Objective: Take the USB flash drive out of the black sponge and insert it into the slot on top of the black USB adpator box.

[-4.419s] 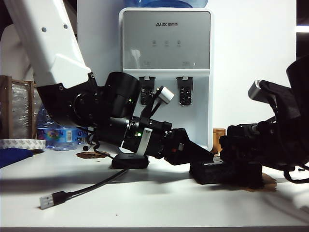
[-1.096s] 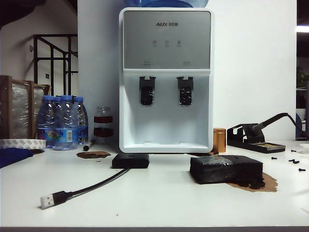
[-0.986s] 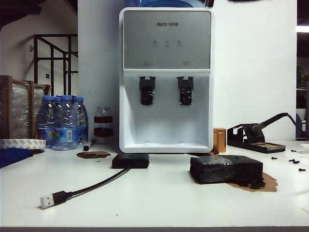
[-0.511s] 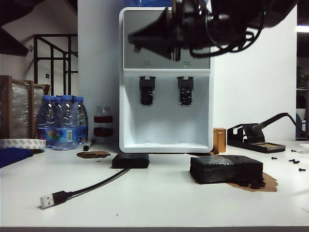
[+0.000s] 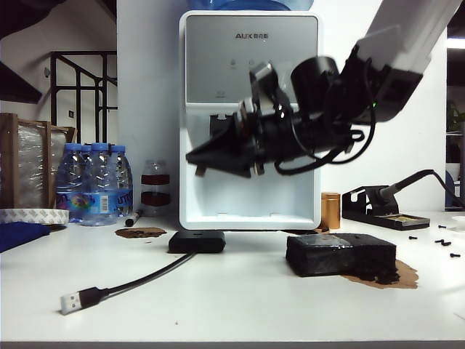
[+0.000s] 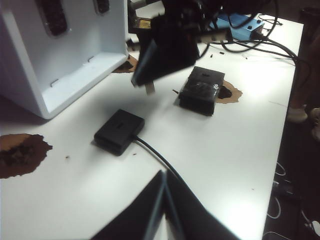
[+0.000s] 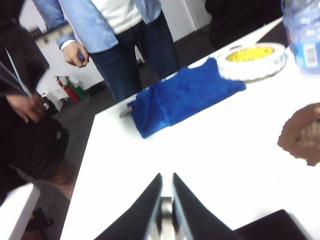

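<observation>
One desk. One black sponge toward desk's right side; one black USB adpator box near middle, toward rear edge. Right claw above box, pincers together on USB flash drive. Left claw pincers together, empty, over near edge.

"AUX" brand lettering on the grey panel of the water dispenser
</observation>
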`<state>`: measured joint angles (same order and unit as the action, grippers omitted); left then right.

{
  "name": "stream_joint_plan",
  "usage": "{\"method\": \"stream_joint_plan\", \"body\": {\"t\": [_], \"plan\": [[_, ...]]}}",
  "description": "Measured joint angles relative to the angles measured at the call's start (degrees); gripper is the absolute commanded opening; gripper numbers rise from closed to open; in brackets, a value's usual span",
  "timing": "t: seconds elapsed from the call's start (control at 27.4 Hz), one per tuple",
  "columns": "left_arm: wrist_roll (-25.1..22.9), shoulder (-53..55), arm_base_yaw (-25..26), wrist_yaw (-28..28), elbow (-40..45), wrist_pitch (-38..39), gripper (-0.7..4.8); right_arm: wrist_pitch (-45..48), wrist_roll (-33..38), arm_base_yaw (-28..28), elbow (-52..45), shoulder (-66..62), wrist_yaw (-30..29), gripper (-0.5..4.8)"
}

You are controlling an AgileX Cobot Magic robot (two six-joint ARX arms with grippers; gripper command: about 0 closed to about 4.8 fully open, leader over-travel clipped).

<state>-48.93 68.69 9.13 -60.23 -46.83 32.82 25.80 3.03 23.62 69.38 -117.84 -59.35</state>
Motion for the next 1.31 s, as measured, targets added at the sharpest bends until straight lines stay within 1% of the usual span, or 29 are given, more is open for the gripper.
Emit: {"method": "stream_joint_plan", "body": {"t": [0.18,0.26,0.29,0.4,0.47,0.55,0.8,0.95,1.13,1.31], "plan": [[0.0,0.0,-1.2,-0.2,0.0,-2.2,-0.05,0.0,-0.9,0.7,3.8,-4.8,0.5,-0.04],[0.0,0.0,-1.3,-0.2,0.0,-2.3,-0.05,-1.6,-1.6,0.6,5.6,-5.7,1.5,-0.04],[0.0,0.0,-1.2,-0.2,0.0,-2.3,-0.05,-4.0,-4.1,0.6,7.0,-5.7,1.9,-0.05],[0.0,0.0,-1.2,-0.2,0.0,-2.3,-0.05,-15.1,-10.6,0.6,10.6,-5.7,3.9,-0.04],[0.0,0.0,-1.2,-0.2,0.0,-2.3,-0.05,-19.0,-12.0,0.6,11.6,-5.7,4.3,-0.04],[0.0,0.0,-1.2,-0.2,0.0,-2.3,-0.05,-21.0,-12.7,0.6,12.1,-5.7,4.9,-0.04],[0.0,0.0,-1.2,-0.2,0.0,-2.3,-0.05,-24.9,-14.1,0.6,12.1,-5.7,7.6,-0.04],[0.0,0.0,-1.2,-0.2,0.0,-2.3,-0.05,-25.1,-15.1,0.8,12.1,-5.9,10.1,-0.04],[0.0,0.0,-1.2,-0.2,0.0,-2.4,-0.05,-25.5,-13.2,0.9,12.3,-10.7,10.1,-0.05],[0.0,0.0,-1.3,-0.1,0.0,-2.5,-0.05,-25.1,-12.7,0.9,12.9,-11.0,9.9,-0.04]]}}
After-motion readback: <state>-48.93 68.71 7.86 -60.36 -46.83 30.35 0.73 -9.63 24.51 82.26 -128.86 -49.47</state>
